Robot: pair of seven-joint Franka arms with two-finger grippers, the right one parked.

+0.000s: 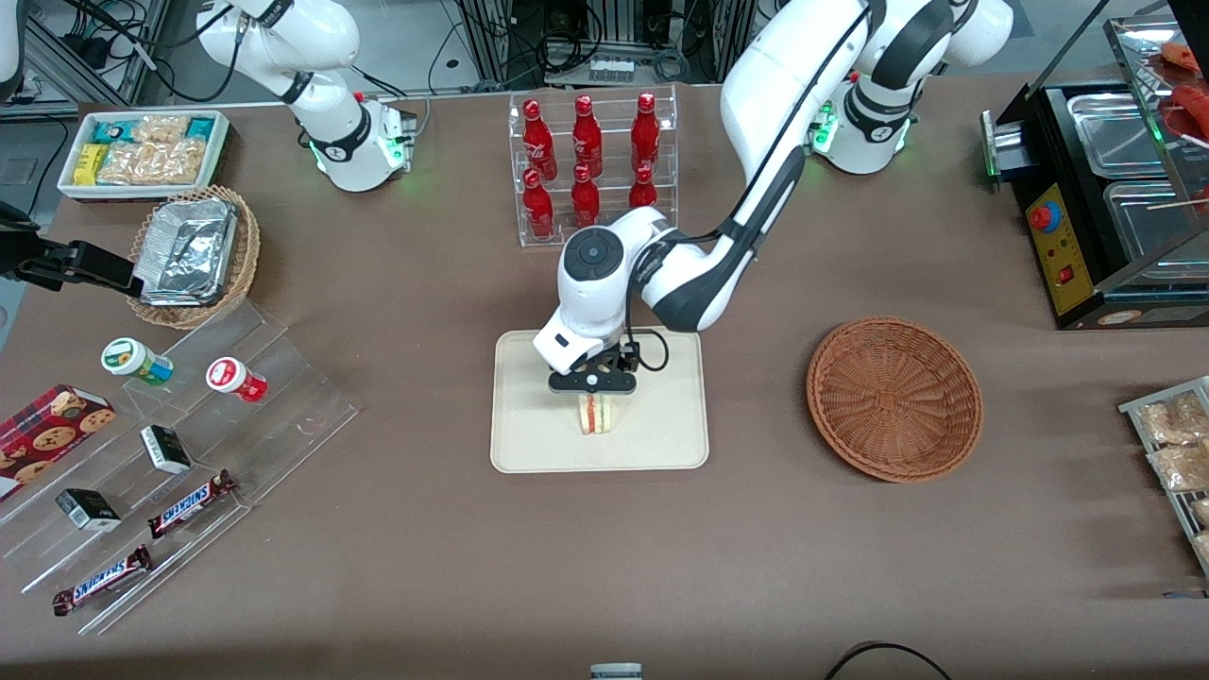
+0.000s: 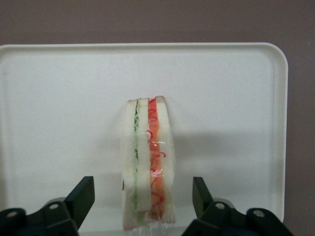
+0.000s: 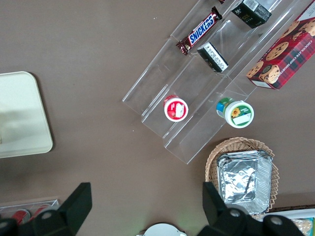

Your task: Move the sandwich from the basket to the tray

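Sandwich [image 1: 597, 414] placement is at its release step. The wedge stands on edge on the tray [image 1: 529, 444], near the tray's middle and slightly toward the front-camera rim, with its red and green filling lines facing up toward the wrist camera.

The pincer [image 1: 593, 389] of the working arm sits directly above the sandwich, over the tray. In the wrist view its two fingers [image 2: 81, 199] stand apart, one on each side of the wedge, with a visible gap between each finger and the bread. The sandwich therefore appears to rest on the tray under its own weight, though contact at its base is not visible.

The basket [image 1: 894, 398] lies on the table [image 1: 378, 529] well apart from the tray, toward the working arm's end, and holds nothing visible.

Judgement: the transfer itself looks complete. The next move calls for a straight vertical withdrawal from the tray, keeping the fingers spread so neither one brushes the wedge. The sandwich stands on a narrow edge, so a sideways touch could tip it flat.
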